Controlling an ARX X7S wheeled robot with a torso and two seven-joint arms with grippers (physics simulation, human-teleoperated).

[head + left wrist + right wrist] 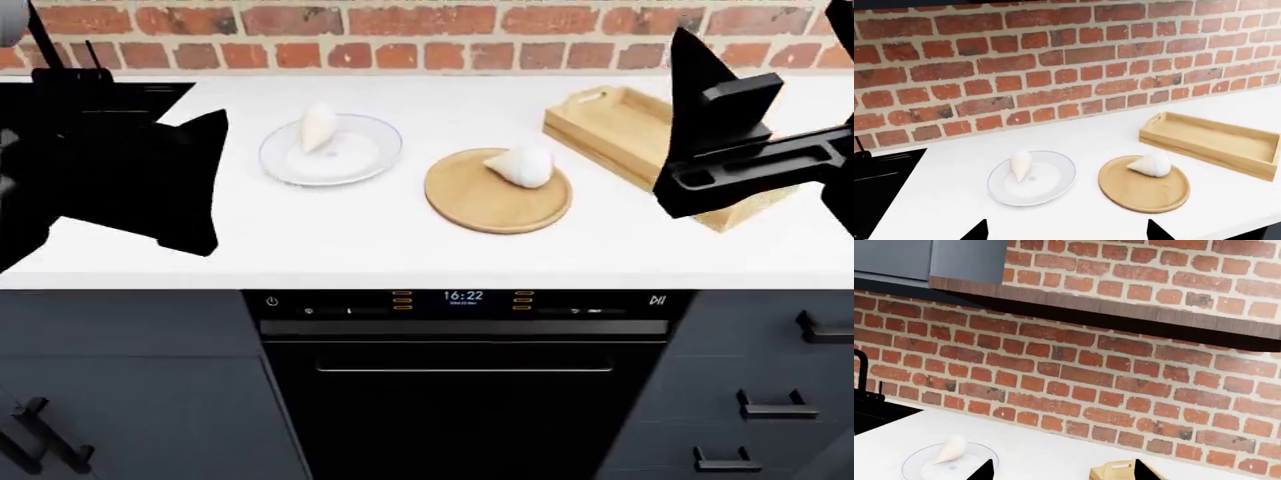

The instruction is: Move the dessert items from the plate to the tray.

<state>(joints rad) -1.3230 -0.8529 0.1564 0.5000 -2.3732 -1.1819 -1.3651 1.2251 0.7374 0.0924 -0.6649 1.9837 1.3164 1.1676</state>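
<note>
One ice-cream cone [316,126] lies on a round white plate [350,160] at the counter's back left. The other cone [523,165] lies on its side on a flat round wooden plate [481,205] in the middle. The light-wood tray [607,125] stands at the right and holds nothing that I can see. My left gripper [214,185] is open and empty, raised left of the white plate. My right gripper [674,120] is open and empty, raised over the tray's near end. The left wrist view shows both cones [1021,164] [1152,164] and the tray [1227,142]. The right wrist view shows the cone [953,447] on the white plate and the tray's handle end [1117,471].
A brick wall [400,20] backs the white counter [400,250]. A black sink area with a faucet [80,90] lies at the far left. An oven [461,380] and dark drawers sit below the counter's front edge.
</note>
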